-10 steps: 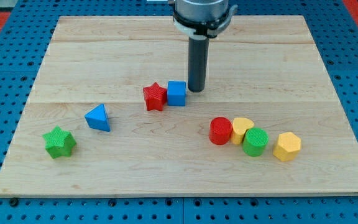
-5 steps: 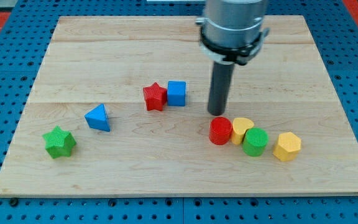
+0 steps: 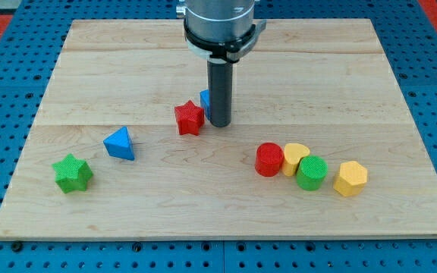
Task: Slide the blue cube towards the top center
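My tip point(image 3: 219, 124) stands on the wooden surface point(image 3: 355, 91) just in front of the blue cube point(image 3: 204, 98), hiding most of it; the cube sits near the board's middle, the red star point(image 3: 190, 118) just beside it at the view's left; no claw is fitted. Around: blue triangle point(image 3: 120, 143), green star point(image 3: 72, 174), red cylinder point(image 3: 268, 160), yellow heart point(image 3: 295, 158), green cylinder point(image 3: 311, 174), yellow hexagon point(image 3: 350, 178); no writing legible.

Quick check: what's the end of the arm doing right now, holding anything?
My tip: a bare rod, no jaws, holding nothing; it stands in front of the small blue cube, mostly hiding it, just right of the red star-shaped block.
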Robot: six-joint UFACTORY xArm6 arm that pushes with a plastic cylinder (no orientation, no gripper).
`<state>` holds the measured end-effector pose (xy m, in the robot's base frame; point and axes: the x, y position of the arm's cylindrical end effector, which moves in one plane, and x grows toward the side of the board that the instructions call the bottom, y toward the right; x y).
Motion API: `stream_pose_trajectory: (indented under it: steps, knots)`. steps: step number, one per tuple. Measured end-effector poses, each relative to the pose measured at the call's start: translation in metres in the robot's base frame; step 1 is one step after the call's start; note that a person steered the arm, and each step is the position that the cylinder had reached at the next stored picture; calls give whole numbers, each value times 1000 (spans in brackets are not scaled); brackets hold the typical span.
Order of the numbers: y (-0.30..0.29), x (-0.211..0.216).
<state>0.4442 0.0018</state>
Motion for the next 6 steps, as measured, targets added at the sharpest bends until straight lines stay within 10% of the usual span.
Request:
stream_pose_trajectory:
  steps: [2,4,6]
  knots:
    - [-14,-103]
    - [-42,-68]
    - [-74,-150]
